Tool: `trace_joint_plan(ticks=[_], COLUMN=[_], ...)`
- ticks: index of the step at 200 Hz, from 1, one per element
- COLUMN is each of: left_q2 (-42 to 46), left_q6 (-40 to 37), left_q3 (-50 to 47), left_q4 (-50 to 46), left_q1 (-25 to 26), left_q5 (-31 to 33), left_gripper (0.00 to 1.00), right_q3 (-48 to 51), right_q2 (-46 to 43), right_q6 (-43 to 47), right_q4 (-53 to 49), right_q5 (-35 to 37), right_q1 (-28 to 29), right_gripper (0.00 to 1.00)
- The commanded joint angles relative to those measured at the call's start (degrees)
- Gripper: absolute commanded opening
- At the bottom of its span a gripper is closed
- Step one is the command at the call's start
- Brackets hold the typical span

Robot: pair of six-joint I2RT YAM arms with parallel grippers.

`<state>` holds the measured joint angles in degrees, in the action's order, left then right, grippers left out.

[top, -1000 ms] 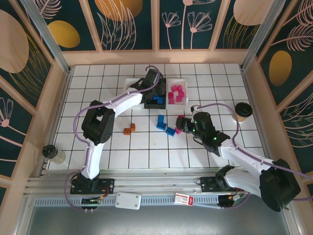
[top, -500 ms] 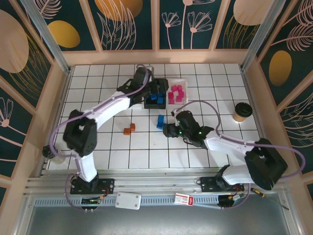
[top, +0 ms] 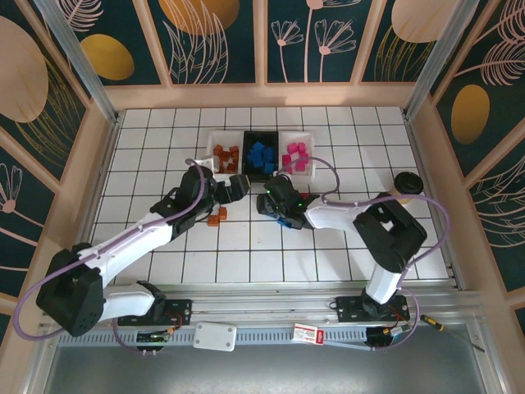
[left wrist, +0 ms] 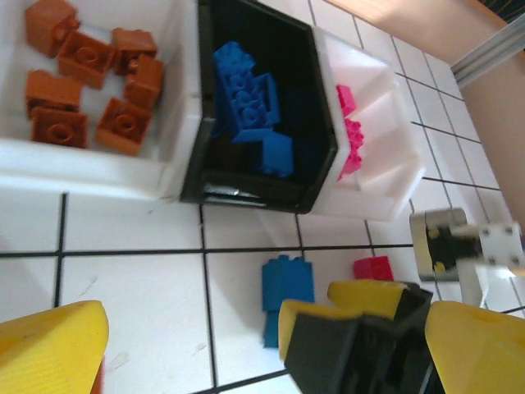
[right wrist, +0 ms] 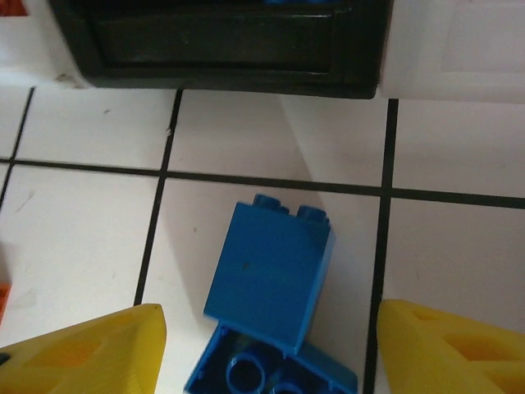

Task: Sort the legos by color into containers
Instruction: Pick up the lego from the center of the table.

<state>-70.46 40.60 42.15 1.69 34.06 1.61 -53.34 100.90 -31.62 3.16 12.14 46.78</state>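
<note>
Just before the black bin, the right gripper has arrived part-open and empty astride two blue legos on the surface, while the left gripper, wide and empty, has backed off toward loose orange legos: two pickups pending.

Beyond the wide-apart yellow fingers, a white plastic bin of orange-brown bricks, a black plastic bin of blue bricks and a second white bin of pink bricks stand side by side, with a loose blue brick and a loose pink brick nearer the fingers.
</note>
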Motion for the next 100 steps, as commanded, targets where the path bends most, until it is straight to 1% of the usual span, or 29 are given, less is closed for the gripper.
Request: trace_joint_plan(ticks=[1, 23, 50, 69, 100], left_q2=[4.0, 5.6, 7.7, 8.7, 10.0], left_q6=[0.9, 0.8, 0.7, 0.4, 0.0], left_q3=[-2.5, -4.1, -6.3, -7.0, -7.4], left_q4=[1.0, -0.4, -0.8, -1.4, -2.7], left_q1=[-0.2, -0.2, -0.2, -0.2, -0.3], left_q5=[3.3, 4.4, 5.6, 6.5, 7.3], left_gripper=[0.99, 0.99, 0.99, 0.99, 0.99], right_q3=[-3.3, -4.7, -5.1, -5.9, -6.1], right_q2=[3.4, 5.1, 5.9, 6.9, 6.6], right_q6=[-5.9, -5.7, -5.0, -4.5, -3.5], right_q4=[0.3, 0.5, 1.9, 1.2, 0.6], right_q5=[4.6, 4.9, 4.0, 3.6, 3.5], right_q1=[0.4, 0.4, 0.0, -0.5, -0.6], right_gripper=[0.68, 0.65, 0.57, 0.49, 0.31])
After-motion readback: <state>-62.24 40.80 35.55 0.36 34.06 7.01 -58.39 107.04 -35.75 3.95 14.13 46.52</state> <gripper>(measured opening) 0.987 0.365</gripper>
